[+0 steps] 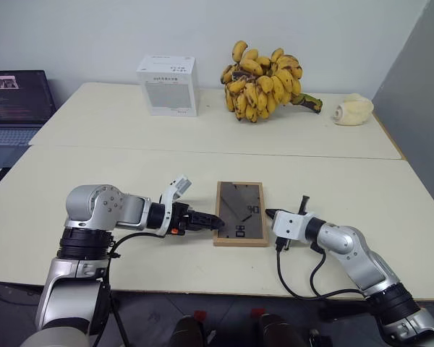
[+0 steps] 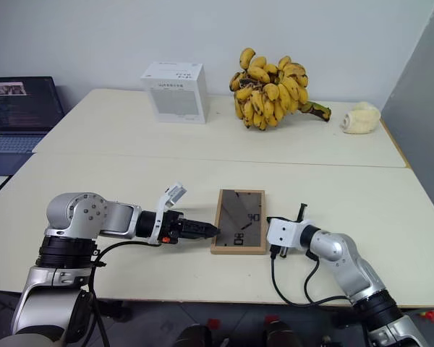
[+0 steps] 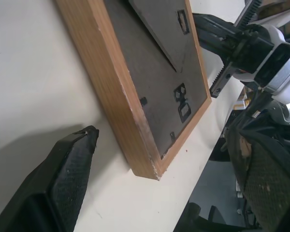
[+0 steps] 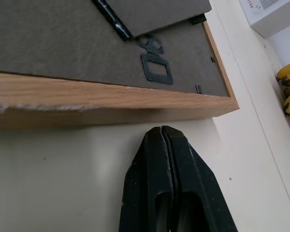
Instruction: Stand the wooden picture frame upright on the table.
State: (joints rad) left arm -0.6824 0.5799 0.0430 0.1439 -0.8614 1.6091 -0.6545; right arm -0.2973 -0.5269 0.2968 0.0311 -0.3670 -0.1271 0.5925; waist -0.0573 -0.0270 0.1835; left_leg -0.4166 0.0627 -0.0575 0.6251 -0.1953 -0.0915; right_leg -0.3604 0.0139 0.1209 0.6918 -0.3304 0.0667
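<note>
The wooden picture frame (image 1: 240, 213) lies flat, face down, on the near half of the cream-beige surface (image 1: 130, 163), just on the near side of the seam that runs across it. Its rim is pale, smooth-grained wood, chipped at one corner in the left wrist view; its back is a matt dark grey board carrying a folded-in stand panel and small black metal clips and hangers.

The left claw (image 1: 214, 222) points at the frame's left edge from just beside it. Its two black, finely textured fingers are spread wide and grip nothing; one fingertip (image 3: 84, 140) sits close to the wooden rim, and whether it touches cannot be told.

The right claw (image 1: 269, 213) lies just beside the frame's right edge. Its fingers (image 4: 157, 154) are pressed together into one blunt wedge, holding nothing, and a narrow strip of surface separates their tip from the wood.

At the far side stand a white rectangular box (image 1: 168, 85), a large bunch of small yellow bananas (image 1: 264, 81) and a pale lumpy object (image 1: 353, 110). An open laptop (image 1: 14, 105) sits off the surface's left end.
</note>
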